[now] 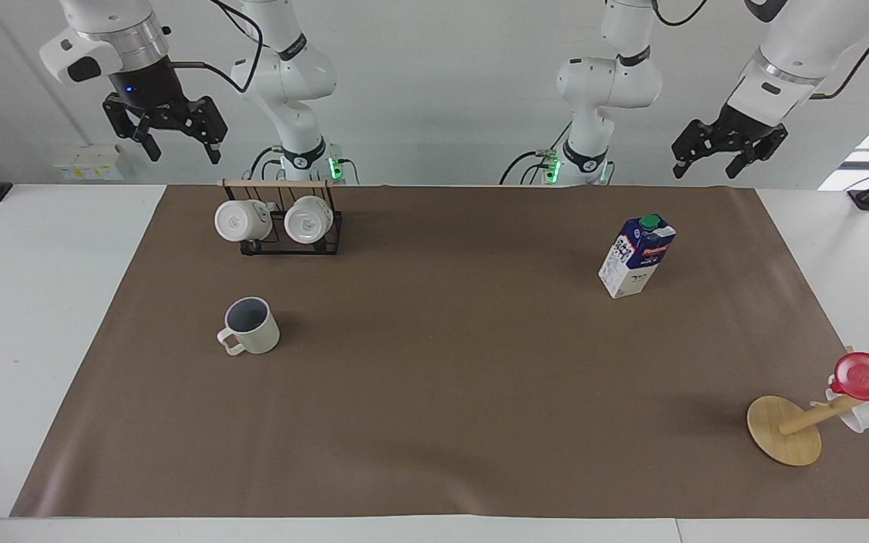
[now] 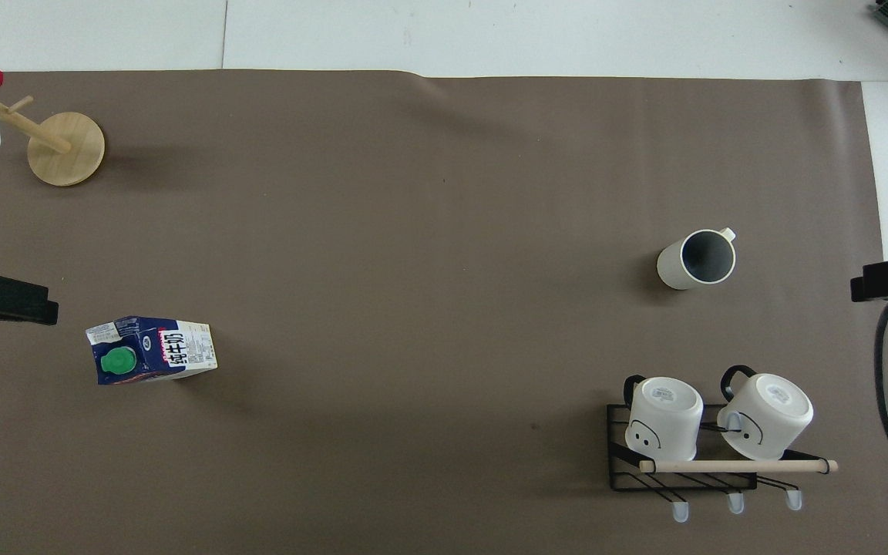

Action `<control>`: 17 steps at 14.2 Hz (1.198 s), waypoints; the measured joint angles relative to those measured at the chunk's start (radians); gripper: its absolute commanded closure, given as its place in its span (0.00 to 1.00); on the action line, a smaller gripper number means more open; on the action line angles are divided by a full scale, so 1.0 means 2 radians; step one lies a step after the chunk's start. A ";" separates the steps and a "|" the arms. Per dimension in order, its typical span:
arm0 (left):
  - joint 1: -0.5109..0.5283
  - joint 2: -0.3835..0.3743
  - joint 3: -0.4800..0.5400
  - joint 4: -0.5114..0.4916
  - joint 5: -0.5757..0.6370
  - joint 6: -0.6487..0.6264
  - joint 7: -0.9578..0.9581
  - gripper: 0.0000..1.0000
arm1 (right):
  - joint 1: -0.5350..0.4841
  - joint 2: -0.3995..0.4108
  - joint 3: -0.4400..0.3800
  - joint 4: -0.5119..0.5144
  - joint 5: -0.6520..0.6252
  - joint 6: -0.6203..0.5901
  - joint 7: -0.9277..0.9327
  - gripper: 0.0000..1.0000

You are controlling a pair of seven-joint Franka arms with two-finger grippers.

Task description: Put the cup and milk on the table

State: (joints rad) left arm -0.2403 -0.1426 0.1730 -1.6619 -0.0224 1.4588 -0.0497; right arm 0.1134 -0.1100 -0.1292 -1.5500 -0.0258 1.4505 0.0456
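Cream-white ceramic cup (image 1: 252,326) and blue-and-white milk carton (image 1: 637,256) stand upright on the brown-sheeted table (image 1: 434,422); left hand (image 1: 729,153) and right hand (image 1: 164,136) empty, jaws wide, raised at 12 o'clock of them; not yet done: right hand goes for the cup next.

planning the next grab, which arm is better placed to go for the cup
Right. The cup stands toward the right arm's end of the table, and the right gripper hangs open up by the mug rack. The left gripper, also open, hangs at the milk end.
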 measured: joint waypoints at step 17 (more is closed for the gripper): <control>0.022 0.000 -0.018 0.002 0.000 0.000 0.000 0.00 | 0.025 0.007 0.001 -0.071 0.000 0.096 0.016 0.00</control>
State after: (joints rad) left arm -0.1966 -0.1426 0.1378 -1.6586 -0.0224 1.4596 -0.0503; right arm 0.1631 -0.0958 -0.1277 -1.6914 -0.0252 1.6424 0.0766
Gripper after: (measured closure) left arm 0.000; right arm 0.000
